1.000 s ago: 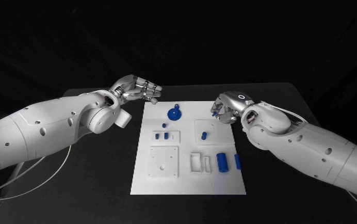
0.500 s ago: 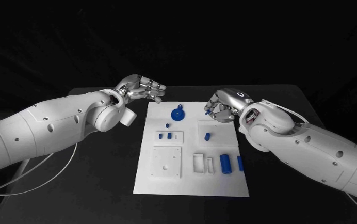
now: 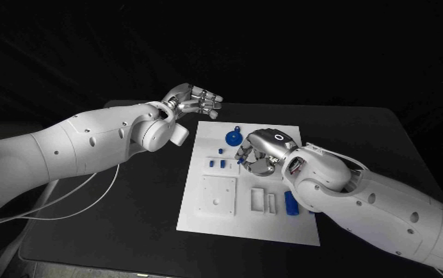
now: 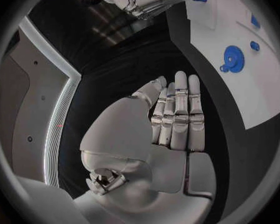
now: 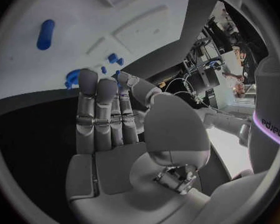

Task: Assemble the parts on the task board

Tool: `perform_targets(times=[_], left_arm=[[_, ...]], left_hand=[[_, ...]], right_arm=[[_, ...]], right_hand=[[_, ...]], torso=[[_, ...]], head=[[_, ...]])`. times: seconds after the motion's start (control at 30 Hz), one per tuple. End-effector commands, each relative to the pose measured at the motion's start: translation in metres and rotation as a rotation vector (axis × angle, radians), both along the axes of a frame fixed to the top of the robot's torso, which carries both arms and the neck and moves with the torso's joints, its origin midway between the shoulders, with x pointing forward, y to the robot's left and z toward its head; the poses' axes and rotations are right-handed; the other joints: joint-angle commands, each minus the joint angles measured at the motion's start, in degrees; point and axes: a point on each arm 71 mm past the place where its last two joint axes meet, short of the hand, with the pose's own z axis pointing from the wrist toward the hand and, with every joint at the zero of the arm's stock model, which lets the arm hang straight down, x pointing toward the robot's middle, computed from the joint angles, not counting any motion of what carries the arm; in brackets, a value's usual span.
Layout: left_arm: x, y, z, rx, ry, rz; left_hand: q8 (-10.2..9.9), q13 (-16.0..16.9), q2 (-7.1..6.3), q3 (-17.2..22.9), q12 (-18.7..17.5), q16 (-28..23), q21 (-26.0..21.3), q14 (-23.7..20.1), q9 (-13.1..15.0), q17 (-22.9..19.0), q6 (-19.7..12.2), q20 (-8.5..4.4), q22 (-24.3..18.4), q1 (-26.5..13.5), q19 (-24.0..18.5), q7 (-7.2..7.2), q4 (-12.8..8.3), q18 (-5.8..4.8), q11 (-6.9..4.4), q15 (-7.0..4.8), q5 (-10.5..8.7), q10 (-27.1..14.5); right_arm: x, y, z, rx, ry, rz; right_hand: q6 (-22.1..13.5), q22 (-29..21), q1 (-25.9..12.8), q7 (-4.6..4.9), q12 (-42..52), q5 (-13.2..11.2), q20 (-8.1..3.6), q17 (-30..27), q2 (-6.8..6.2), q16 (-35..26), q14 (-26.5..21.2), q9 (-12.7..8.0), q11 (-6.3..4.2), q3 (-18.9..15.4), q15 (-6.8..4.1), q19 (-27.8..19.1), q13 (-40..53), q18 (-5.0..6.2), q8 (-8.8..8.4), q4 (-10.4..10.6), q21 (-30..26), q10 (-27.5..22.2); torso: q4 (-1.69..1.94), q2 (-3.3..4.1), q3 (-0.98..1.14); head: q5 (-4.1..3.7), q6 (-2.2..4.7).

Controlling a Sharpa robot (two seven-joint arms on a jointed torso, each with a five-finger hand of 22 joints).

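The white task board (image 3: 221, 217) lies in the middle of the black table. A blue gear (image 3: 233, 138) stands near its far edge, with three small blue pegs (image 3: 217, 161) in front of it. My right hand (image 3: 259, 155) hovers over the board's middle with its fingers curled, pinching a small blue part (image 3: 242, 154) at the fingertips. A blue cylinder (image 3: 290, 200) lies beside my right forearm. My left hand (image 3: 194, 102) hangs beyond the board's far left corner, fingers apart and holding nothing. The right wrist view shows the gear (image 5: 71, 77) behind the right hand (image 5: 115, 114).
A raised white square plate (image 3: 219, 195) and narrow white slots (image 3: 263, 200) sit on the board's near half. A white cable (image 3: 83, 195) loops over the table's left side. In the left wrist view the gear (image 4: 232, 58) lies on the board (image 4: 258, 94).
The camera has shifted. Against the board, my right hand has moved from the far right edge inward over the middle, carrying the small blue part. The left hand stays off the far left corner.
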Motion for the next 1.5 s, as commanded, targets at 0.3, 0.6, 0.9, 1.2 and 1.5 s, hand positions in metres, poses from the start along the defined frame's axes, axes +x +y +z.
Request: perform_targets(times=[0.3, 0.6, 0.9, 1.2, 1.5], left_arm=[[0.004, -0.007, 0.001, -0.039, 0.008, 0.069], [0.005, -0.008, 0.001, -0.042, 0.01, 0.067], [0.005, -0.007, 0.001, -0.042, 0.012, 0.065], [0.005, -0.006, 0.0, -0.043, 0.015, 0.06], [0.004, -0.006, 0.0, -0.044, 0.019, 0.053]], left_hand=[[0.2, -0.1, -0.08, 0.5, -0.3, -0.4, -0.2, 0.1, 0.0, -0.1, -0.4, 0.06, -0.6, -0.7, -0.4, 0.04, 0.6, 0.08, 0.2, 0.15, 0.37, -0.5], [0.2, -0.1, -0.12, 0.8, -0.3, -0.5, -0.2, 0.0, 0.0, -0.1, -0.4, 0.09, -0.8, -0.8, -0.4, 0.05, 0.6, 0.08, 0.2, 0.18, 0.5, -0.5], [0.2, -0.1, -0.12, 0.8, -0.3, -0.5, -0.2, 0.0, 0.0, -0.1, -0.4, 0.09, -0.8, -0.8, -0.4, 0.05, 0.6, 0.08, 0.2, 0.18, 0.5, -0.5], [0.2, -0.1, -0.21, 0.9, -0.4, -0.5, -0.2, 0.0, 0.0, -0.1, -0.5, 0.11, -0.9, -0.9, -0.4, 0.07, 0.7, 0.06, 0.23, 0.2, 0.47, -0.5], [0.2, -0.1, -0.21, 0.9, -0.4, -0.5, -0.2, 0.0, 0.0, -0.1, -0.5, 0.11, -0.9, -0.9, -0.4, 0.07, 0.7, 0.06, 0.23, 0.2, 0.47, -0.5]], right_arm=[[-0.018, 0.027, -0.03, -0.127, 0.003, 0.063], [-0.026, 0.037, -0.042, -0.174, 0.011, 0.074], [-0.027, 0.039, -0.051, -0.201, 0.01, 0.061], [-0.027, 0.037, -0.054, -0.211, 0.011, 0.052], [-0.027, 0.038, -0.054, -0.211, 0.007, 0.048]], right_hand=[[0.2, 0.8, -0.2, 0.07, 0.2, 0.5, -0.5, -0.4, 0.47, 0.4, 0.1, 0.1, -0.32, -0.2, -0.36, 1.1, 0.1, 1.08, 0.21, 0.0, -0.1, 0.5], [0.1, 1.5, -0.2, 0.07, 0.2, 0.5, -0.45, -0.6, 0.57, 0.5, 0.1, 0.1, -0.33, -0.3, -0.35, 1.2, 0.1, 1.08, 0.22, 0.0, 0.4, 0.5], [0.1, 1.8, -0.3, 0.09, 0.2, 0.4, -0.47, -0.8, 0.52, 0.6, 0.1, 0.1, -0.32, -0.2, -0.35, 1.3, 0.1, 0.92, 0.2, 0.0, 0.4, 0.5], [0.2, 2.1, -0.3, 0.06, 0.2, 0.4, -0.48, -0.9, 0.5, 0.7, 0.1, 0.1, -0.33, -0.1, -0.36, 1.4, 0.1, 0.91, 0.22, 0.0, 0.3, 0.6], [0.2, 2.3, -0.3, 0.06, 0.2, 0.3, -0.48, -1.0, 0.48, 0.8, 0.1, 0.1, -0.33, 0.0, -0.37, 1.4, 0.1, 0.92, 0.21, 0.0, 0.2, 0.6]], torso=[[0.04, -0.01, 0.05], [-0.01, 0.0, 0.05], [0.03, 0.01, 0.09], [-0.04, 0.0, 0.09], [0.02, 0.02, 0.05]], head=[[4.36, -2.08], [5.38, -2.55], [5.5, -2.91], [5.54, -3.06], [5.51, -3.15]])
